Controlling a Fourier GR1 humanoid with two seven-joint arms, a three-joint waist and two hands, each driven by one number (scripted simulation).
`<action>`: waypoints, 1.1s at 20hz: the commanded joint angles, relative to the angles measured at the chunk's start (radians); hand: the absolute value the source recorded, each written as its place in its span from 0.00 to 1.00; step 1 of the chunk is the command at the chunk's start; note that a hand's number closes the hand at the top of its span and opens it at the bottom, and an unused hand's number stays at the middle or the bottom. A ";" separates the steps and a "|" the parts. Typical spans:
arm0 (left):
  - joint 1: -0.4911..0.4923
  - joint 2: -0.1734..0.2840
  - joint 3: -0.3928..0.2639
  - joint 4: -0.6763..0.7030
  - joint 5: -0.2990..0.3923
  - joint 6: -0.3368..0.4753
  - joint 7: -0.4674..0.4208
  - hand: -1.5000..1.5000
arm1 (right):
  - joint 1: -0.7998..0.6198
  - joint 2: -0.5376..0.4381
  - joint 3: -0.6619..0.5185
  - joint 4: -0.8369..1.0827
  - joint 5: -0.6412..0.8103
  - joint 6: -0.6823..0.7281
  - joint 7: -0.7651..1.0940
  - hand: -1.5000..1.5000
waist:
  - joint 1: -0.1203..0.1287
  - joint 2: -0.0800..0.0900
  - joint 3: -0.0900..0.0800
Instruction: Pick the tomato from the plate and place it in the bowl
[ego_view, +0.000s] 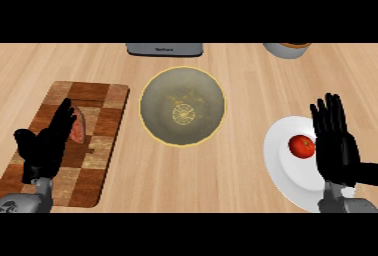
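The right hand (336, 145) stands over the right part of a round white plate (284, 165), its black fingers (328, 112) straight and slightly spread, pointing away from the robot and holding nothing. Just beside those fingers, on their inner side and level with the palm, a small round red tomato (300, 146) sits on the plate; the hand's edge looks very close to it, though I cannot tell whether they touch. The plate lies on the pale wooden surface (236, 180) and spreads out below and to the left of the fingers.

Well off to the left of the fingers, past a stretch of bare wood, lies a wide, shallow olive-grey bowl with a yellow rim (182, 106), a pale gold pattern at its centre. Nothing is in it.

The left hand (46, 145) is up at the left side, fingers straight and together, pointing away, holding nothing. It hovers over a checkered brown wooden cutting board (92, 145). Right at its fingertips, on the board, is a small reddish slice of something (79, 127) I cannot identify.

Beyond the bowl, at the far edge, part of a grey flat-fronted appliance (164, 49) shows. Farther right, beyond the right fingers, is the bottom of a grey round container (288, 50).
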 joint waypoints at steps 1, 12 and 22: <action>-0.038 -0.002 0.012 0.029 0.025 -0.058 0.008 0.50 | -0.027 -0.015 0.013 0.017 0.026 -0.013 0.066 1.00 | -0.010 -0.013 0.029; -0.150 0.015 -0.005 0.013 0.116 -0.248 0.079 0.50 | -0.018 -0.083 0.018 0.314 0.306 -0.105 -0.192 0.00 | -0.009 -0.012 0.030; -0.109 0.045 0.051 0.003 0.123 -0.286 0.079 0.50 | 0.062 -0.316 0.077 -0.090 0.546 -0.193 0.278 0.00 | -0.022 -0.018 0.025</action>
